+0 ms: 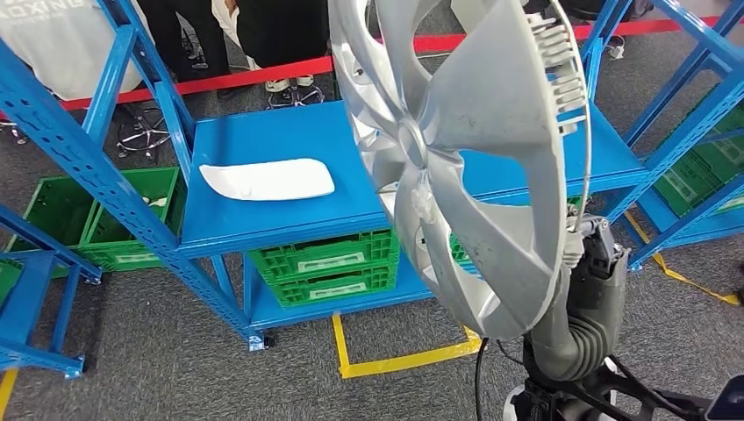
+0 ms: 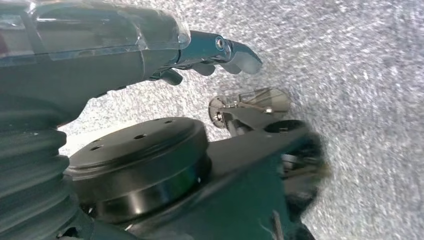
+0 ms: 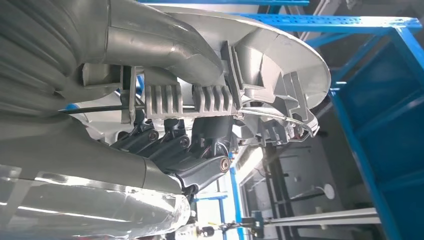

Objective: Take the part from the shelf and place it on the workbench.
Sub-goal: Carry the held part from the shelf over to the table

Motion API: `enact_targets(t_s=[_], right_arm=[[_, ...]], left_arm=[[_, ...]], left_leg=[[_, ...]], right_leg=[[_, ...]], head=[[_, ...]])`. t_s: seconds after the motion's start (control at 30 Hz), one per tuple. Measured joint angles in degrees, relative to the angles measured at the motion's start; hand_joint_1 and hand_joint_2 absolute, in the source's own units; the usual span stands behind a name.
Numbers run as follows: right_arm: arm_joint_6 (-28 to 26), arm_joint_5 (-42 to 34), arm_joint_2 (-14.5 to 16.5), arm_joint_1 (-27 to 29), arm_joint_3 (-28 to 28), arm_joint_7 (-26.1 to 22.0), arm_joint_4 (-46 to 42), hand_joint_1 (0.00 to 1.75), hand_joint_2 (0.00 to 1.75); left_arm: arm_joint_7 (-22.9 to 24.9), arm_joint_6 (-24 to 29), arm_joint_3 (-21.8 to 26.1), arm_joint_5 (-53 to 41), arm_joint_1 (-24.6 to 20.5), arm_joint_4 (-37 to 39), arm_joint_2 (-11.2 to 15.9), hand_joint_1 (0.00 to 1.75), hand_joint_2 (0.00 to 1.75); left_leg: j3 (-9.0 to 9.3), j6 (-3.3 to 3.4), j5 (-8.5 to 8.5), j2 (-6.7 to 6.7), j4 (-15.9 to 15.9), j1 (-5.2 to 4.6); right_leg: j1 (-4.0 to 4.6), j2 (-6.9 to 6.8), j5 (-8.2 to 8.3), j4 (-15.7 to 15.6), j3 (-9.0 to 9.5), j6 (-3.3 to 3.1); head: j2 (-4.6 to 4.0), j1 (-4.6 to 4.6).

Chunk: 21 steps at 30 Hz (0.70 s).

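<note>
Head view: right hand (image 1: 586, 254) clamped on hubcap (image 1: 465, 167) rim, lifted clear of shelf (image 1: 263, 219). Left hand (image 2: 210, 55) hangs empty, fingers apart. Next: carry to workbench.

Green crates (image 1: 326, 265) on the lower tier, red barrier belt (image 1: 263, 74), yellow floor tape (image 1: 405, 359), standing people (image 1: 263, 35).

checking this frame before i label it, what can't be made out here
- Right hand, head view: mostly hidden behind the silver wheel cover it holds; finger placement unclear there.
- Wheel cover, head view: its top is cut off by the picture's upper edge.
- Blue shelf, head view: its right part is hidden behind the wheel cover.
- Workbench: cannot be identified.
- Left hand, left wrist view: fingertips blurred; it seems to hold nothing.
- People behind the shelf, head view: cut off by the top edge.
</note>
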Motion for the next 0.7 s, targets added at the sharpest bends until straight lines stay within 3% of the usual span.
enact_targets(t_s=[0.07,0.1,0.23,0.3,0.37,0.4,0.43,0.47,0.5,0.6,0.63,0.7], right_arm=[[-0.1,-0.6,0.0,0.2,0.0,-0.2,0.2,1.75,1.75],[-0.1,-0.9,-0.1,0.4,0.0,-0.3,0.2,1.75,1.75],[-0.4,-3.1,-1.1,2.3,-1.2,-0.7,-0.4,1.75,1.75],[-0.4,-3.8,-1.7,3.5,-2.1,-0.9,-0.8,1.75,1.75],[-0.4,-4.1,-2.3,4.2,-3.0,-1.1,-1.1,1.75,1.75],[-0.4,-4.1,-2.5,4.5,-3.3,-1.1,-1.2,1.75,1.75],[-0.4,-4.2,-2.6,4.7,-3.5,-1.1,-1.2,1.75,1.75],[-0.4,-4.3,-2.8,4.9,-3.7,-1.2,-1.3,1.75,1.75],[-0.4,-4.3,-2.9,5.0,-3.8,-1.2,-1.3,1.75,1.75],[-0.4,-4.3,-3.2,5.2,-4.4,-1.2,-1.6,1.75,1.75],[-0.4,-4.3,-3.3,5.2,-4.6,-1.2,-1.7,1.75,1.75],[-0.4,-4.3,-3.5,5.3,-4.9,-1.2,-2.1,1.75,1.75]], left_arm=[[0.2,0.2,0.0,-0.4,-0.1,0.0,0.0,0.00,1.75],[0.4,0.4,0.0,-0.6,-0.1,0.0,-0.1,0.00,1.75],[1.4,1.8,0.0,-1.4,0.1,0.0,-0.9,0.00,1.75],[1.6,2.3,0.0,-1.6,0.0,0.0,-1.4,0.00,1.75],[1.7,2.4,0.0,-1.6,0.0,-0.1,-1.9,0.00,1.75],[1.7,2.4,0.0,-1.7,0.0,-0.1,-2.0,0.00,1.75],[1.7,2.4,0.0,-1.7,0.1,-0.1,-2.1,0.00,1.75],[1.7,2.4,0.0,-1.7,0.1,-0.1,-2.2,0.00,1.75],[1.7,2.4,0.0,-1.7,0.1,-0.1,-2.3,0.00,1.75],[1.8,2.4,0.0,-1.7,0.0,-0.1,-2.5,0.00,1.75],[1.8,2.4,0.0,-1.7,0.0,-0.1,-2.6,0.00,1.75],[1.8,2.4,0.0,-1.7,0.1,-0.1,-2.7,0.00,1.75]], left_leg=[[5.45,0.19,2.04,0.00,-8.0,0.16],[6.98,0.48,2.51,-0.08,-10.5,0.11],[6.85,2.23,3.73,-0.40,-11.7,-0.20],[6.03,3.12,4.77,-0.38,-11.9,-0.08],[4.93,3.58,5.71,-0.39,-11.8,-0.17],[4.28,3.66,6.19,-0.41,-11.8,-0.26],[3.63,3.67,6.68,-0.42,-11.8,-0.36],[3.01,3.66,7.16,-0.45,-11.8,-0.47],[2.47,3.60,7.60,-0.49,-11.8,-0.58],[1.38,3.11,8.79,-0.61,-11.7,-0.94],[1.11,2.83,9.21,-0.60,-11.7,-1.00],[0.68,2.14,10.08,-0.49,-11.7,-0.98]], right_leg=[[-0.01,-0.05,0.41,0.8,-1.03,0.49],[0.03,-0.06,0.63,1.0,-1.33,0.81],[-0.24,0.05,1.08,1.2,-1.81,2.34],[-0.40,0.34,-2.23,4.2,-2.92,2.96],[-0.45,0.55,-7.67,11.3,-4.81,3.31],[-0.45,0.59,-9.55,14.7,-5.45,3.39],[-0.45,0.64,-10.30,16.7,-5.41,3.36],[-0.44,0.67,-9.88,16.7,-4.45,3.23],[-0.42,0.69,-8.58,14.5,-2.48,2.99],[-0.05,0.84,-5.23,1.9,5.71,1.84],[0.10,0.89,-5.02,-0.7,7.16,1.56],[0.27,0.92,-4.81,-2.1,7.38,1.20]], head=[[0.00,-0.36],[0.00,-0.41],[0.00,-0.35],[0.00,-0.02],[0.00,0.55],[0.00,0.76],[0.00,0.87],[0.00,0.97],[0.00,1.03],[0.00,1.01],[0.00,0.94],[0.00,0.85]])
